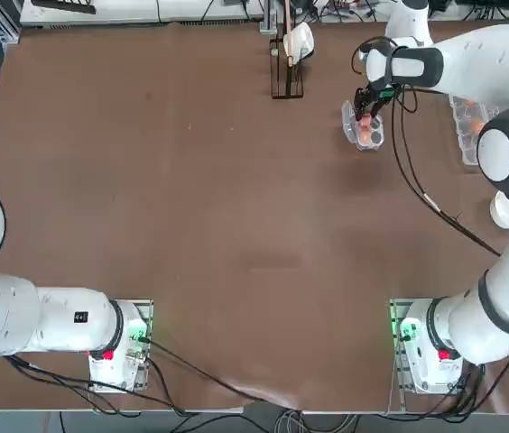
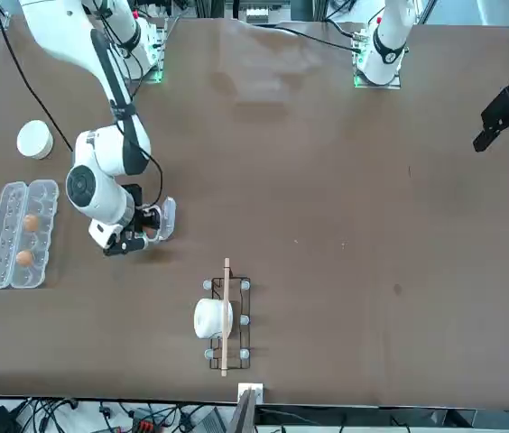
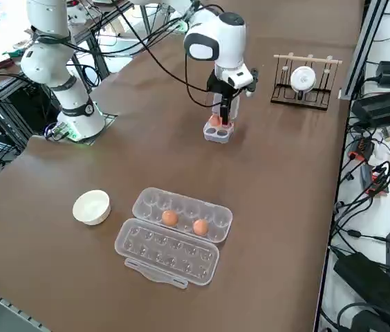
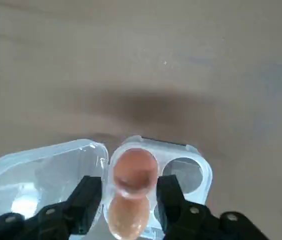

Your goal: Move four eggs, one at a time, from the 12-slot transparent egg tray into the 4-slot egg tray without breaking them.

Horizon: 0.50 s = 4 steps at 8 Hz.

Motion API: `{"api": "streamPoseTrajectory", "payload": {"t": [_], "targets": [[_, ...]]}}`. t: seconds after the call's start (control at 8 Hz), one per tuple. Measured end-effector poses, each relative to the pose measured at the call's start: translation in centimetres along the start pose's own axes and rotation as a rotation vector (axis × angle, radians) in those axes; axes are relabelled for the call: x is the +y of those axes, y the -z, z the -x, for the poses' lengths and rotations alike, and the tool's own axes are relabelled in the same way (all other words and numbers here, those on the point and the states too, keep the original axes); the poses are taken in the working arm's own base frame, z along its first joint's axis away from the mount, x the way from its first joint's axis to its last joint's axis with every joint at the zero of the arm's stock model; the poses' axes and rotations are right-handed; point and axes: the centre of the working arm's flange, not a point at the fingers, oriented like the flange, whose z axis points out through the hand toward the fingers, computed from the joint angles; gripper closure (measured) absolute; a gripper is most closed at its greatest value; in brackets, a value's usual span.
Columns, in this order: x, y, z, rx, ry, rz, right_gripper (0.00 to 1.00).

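The right pincer (image 4: pixel 129 200) hangs low over the 4-slot egg tray (image 4: pixel 191 172), fingers spread either side of two eggs (image 4: pixel 133 170) seated in its cups, gripping neither. Well off to its side on the desk (image 1: pixel 191 225), the 12-slot transparent egg tray (image 3: pixel 174 235) holds two more.

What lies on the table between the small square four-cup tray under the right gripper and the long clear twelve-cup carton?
Nothing: in the right side view, bare brown table separates the small square four-cup tray, under the right gripper, from the long clear twelve-cup carton.
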Motion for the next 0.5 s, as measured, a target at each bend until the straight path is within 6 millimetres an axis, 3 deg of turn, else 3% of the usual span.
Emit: {"api": "streamPoseTrajectory", "payload": {"t": [0.25,0.5], "targets": [[-0.01,0.10,-0.07,0.002,0.000,0.000,0.01],[-0.01,0.92,-0.31,0.007,0.004,0.000,0.00]]}}
